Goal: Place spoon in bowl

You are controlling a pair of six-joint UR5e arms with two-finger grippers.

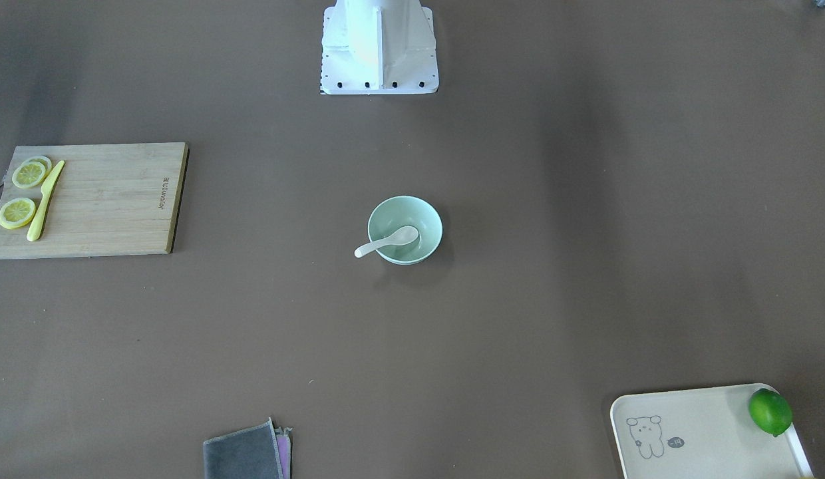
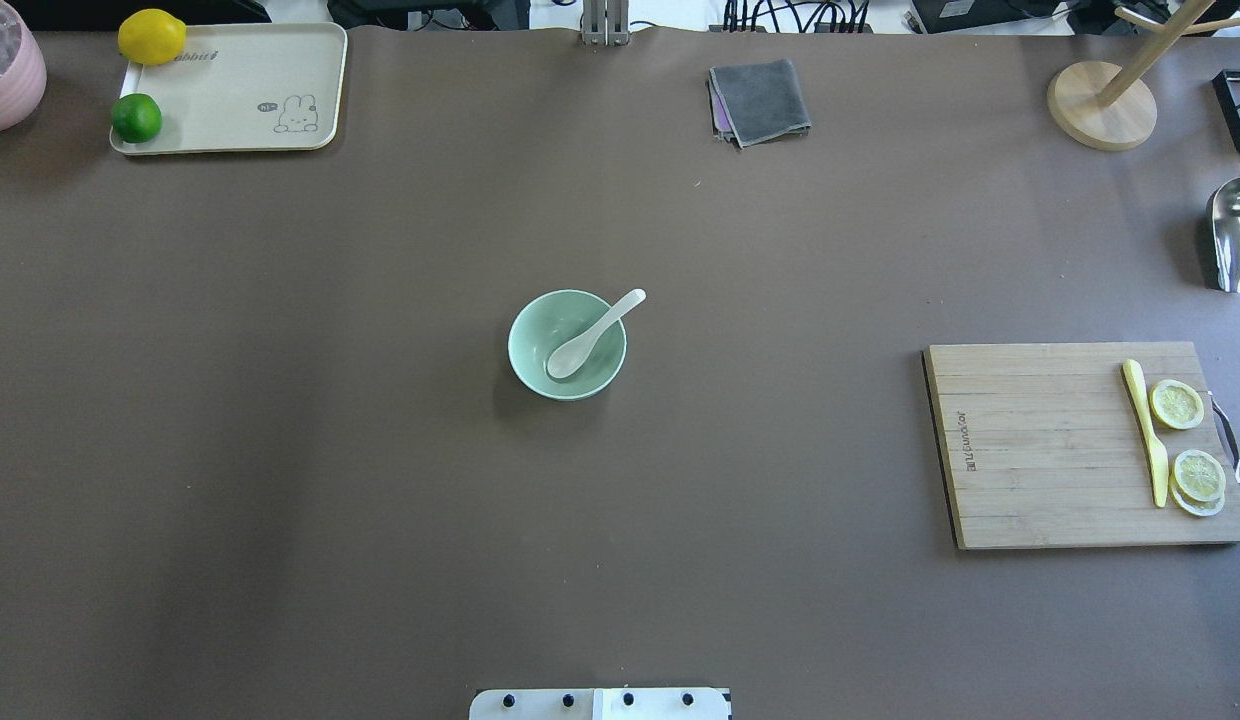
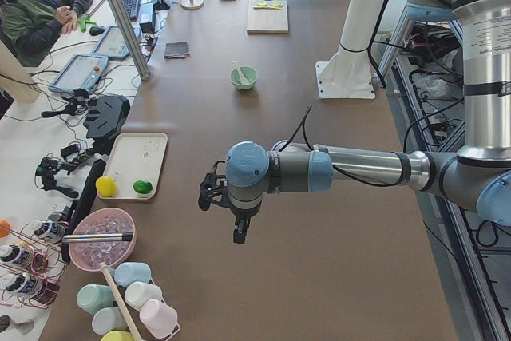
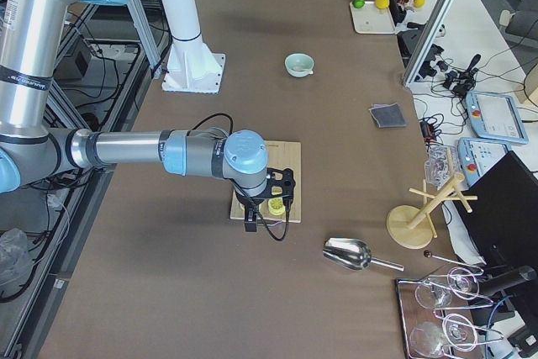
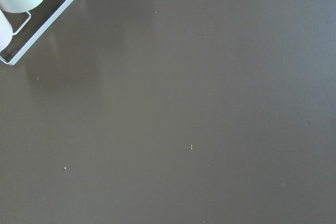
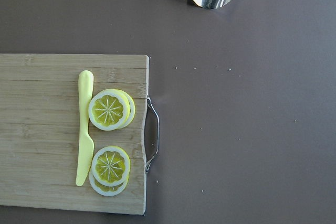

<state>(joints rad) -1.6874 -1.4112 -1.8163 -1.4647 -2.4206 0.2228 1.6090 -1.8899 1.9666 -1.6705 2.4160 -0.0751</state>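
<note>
The small white ceramic soup spoon (image 2: 592, 338) lies in the round mint-green bowl (image 2: 528, 368) at the middle of the brown tabletop (image 2: 380, 450) — scoop down on the glossy inside, short handle leaning on the rim and poking out past it. My left claw (image 3: 239, 233) hangs over bare tabletop towards my left end of the table, well apart from the bowl, near a white wire rack of pastel cups (image 3: 132, 301). My right claw (image 4: 250, 223) hangs above the handled end of the rectangular bamboo cutting board (image 2: 1040, 450), where a yellow plastic knife (image 2: 1146, 430) lies just beside round lemon slices (image 2: 1177, 404). Both claws show only in the two side views — I cannot tell whether either one is open or closed, and neither touches the spoon. At the far edge a cream rectangular tray (image 2: 240, 90) holds a green lime (image 2: 137, 117) and a whole yellow lemon (image 2: 152, 36). A folded grey cloth (image 2: 760, 100) lies well apart from it, and a shiny steel scoop (image 2: 1235, 235) lies beyond the board.
</note>
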